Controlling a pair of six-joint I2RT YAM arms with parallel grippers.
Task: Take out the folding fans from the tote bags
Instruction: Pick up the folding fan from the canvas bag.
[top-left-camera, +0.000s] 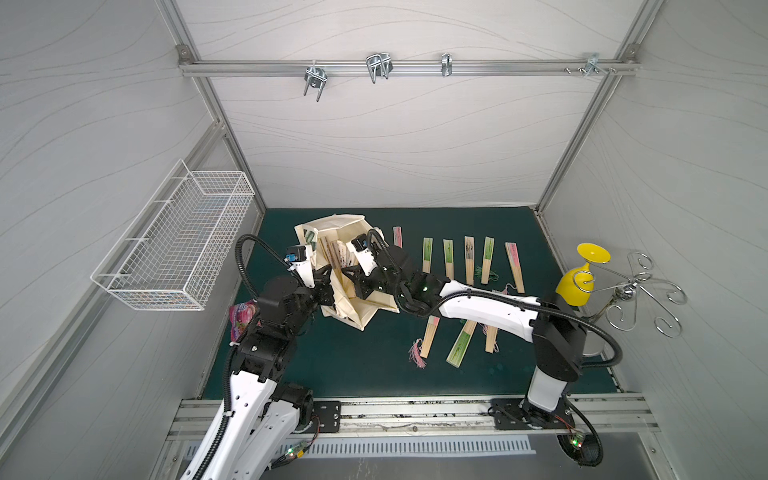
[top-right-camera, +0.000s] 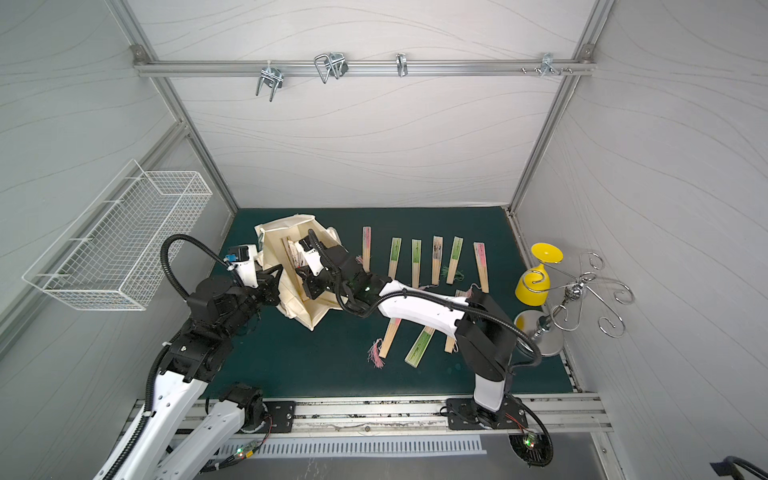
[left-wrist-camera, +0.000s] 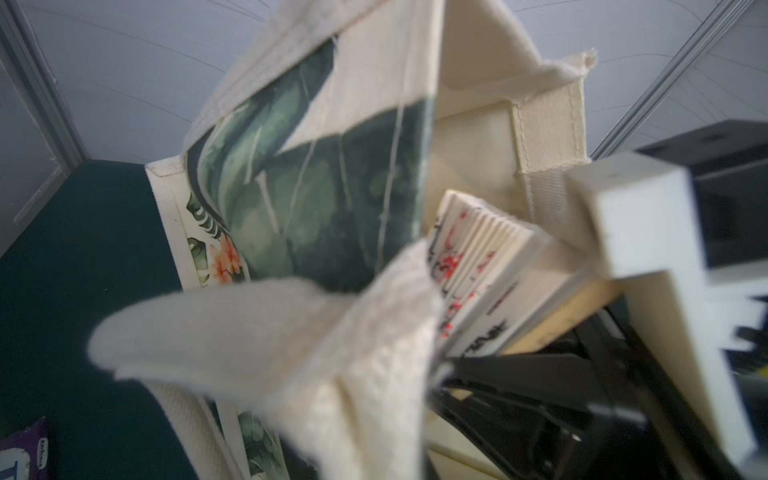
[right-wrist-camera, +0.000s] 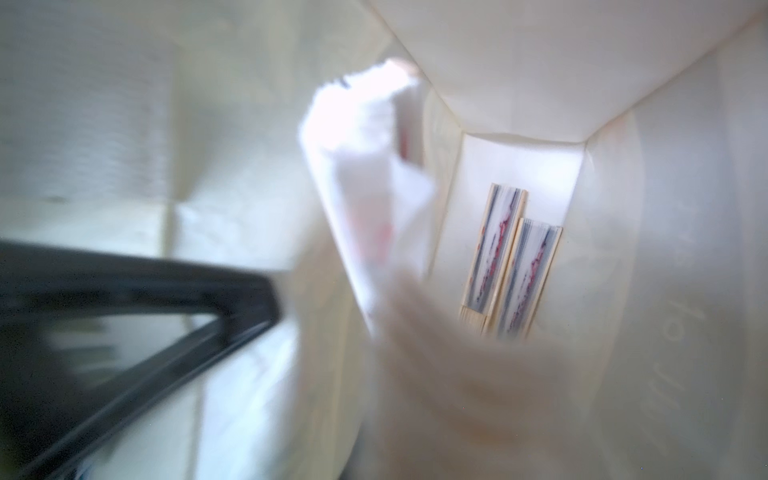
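The cream tote bag lies tipped on the green mat, its dark green printed side facing my left wrist camera. My left gripper is shut on the bag's cream rim, holding the mouth up. Inside the mouth, my right gripper is shut on a folding fan, which shows as a white and pink blur. More folding fans lie deeper in the bag. Several fans lie in a row on the mat right of the bag, and three more nearer the front.
A white wire basket hangs on the left wall. A pink snack packet lies by my left arm. A yellow goblet and a metal spiral rack stand at the right edge. Hooks hang on the back rail.
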